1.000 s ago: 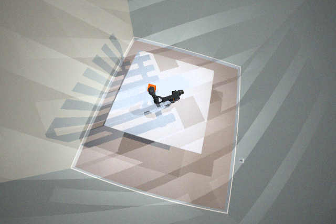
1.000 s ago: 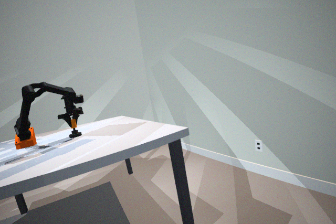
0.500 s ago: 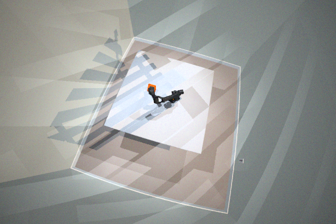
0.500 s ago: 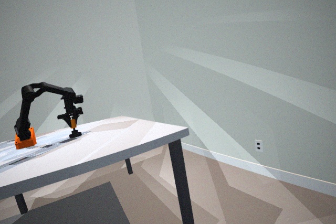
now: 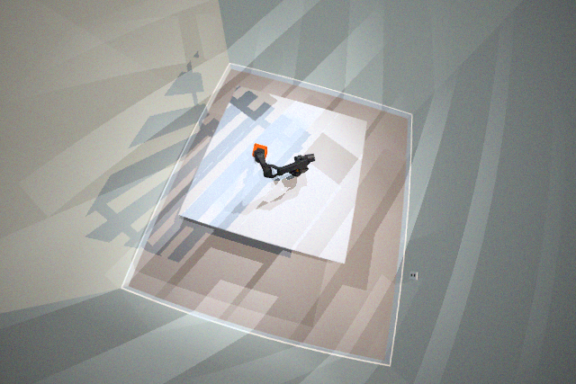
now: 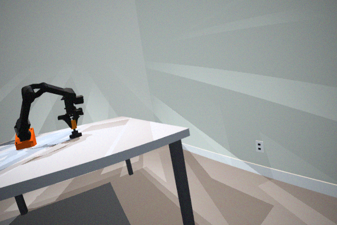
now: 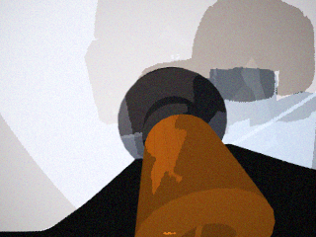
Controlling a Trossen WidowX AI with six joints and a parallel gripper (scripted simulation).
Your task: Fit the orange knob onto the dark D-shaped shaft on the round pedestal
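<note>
My gripper is shut on the orange knob, which it holds upright, pointing down. The round dark pedestal stands on the white table straight below the knob. In the wrist view the knob's lower end covers the pedestal's middle, so the shaft is hidden. In the side view the knob's bottom sits just above the pedestal, with a short dark stub showing between them. The arm is too small in the overhead view to show the fingers.
The arm's orange base stands on the table to the left of the pedestal. The table's front edge and right corner lie well to the right.
</note>
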